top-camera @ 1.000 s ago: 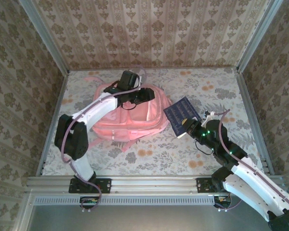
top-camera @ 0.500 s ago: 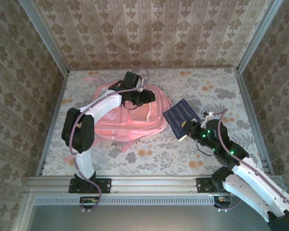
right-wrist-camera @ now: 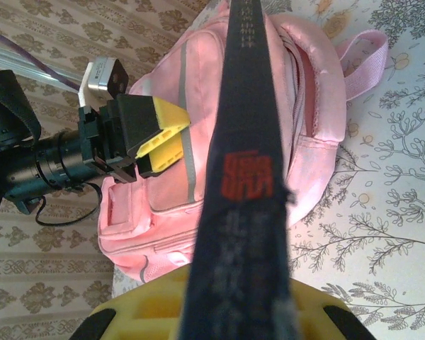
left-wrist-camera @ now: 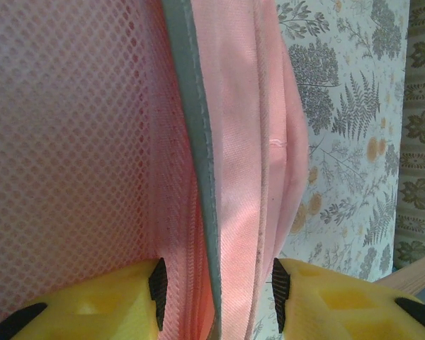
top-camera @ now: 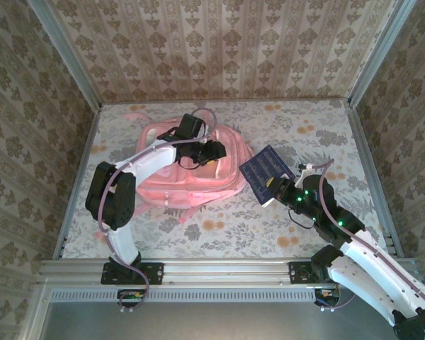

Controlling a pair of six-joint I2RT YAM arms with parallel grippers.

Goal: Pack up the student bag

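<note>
top view looks down from behind; close wrist views share the student bag [right-wrist-camera: 312, 113]

Book [right-wrist-camera: 244, 106] spine: red block mark, pale characters beneath it.
Legibility: both too blurred to read.

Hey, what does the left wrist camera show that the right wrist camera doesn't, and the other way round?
Left wrist: the student bag's mesh lining close up, with a fold of fabric between the left pincer's pads. Right wrist: a dark blue book held edge-on in the right pincer, plus a pink strap. Both: the pink bag, the left pincer and the floral table cover.
</note>
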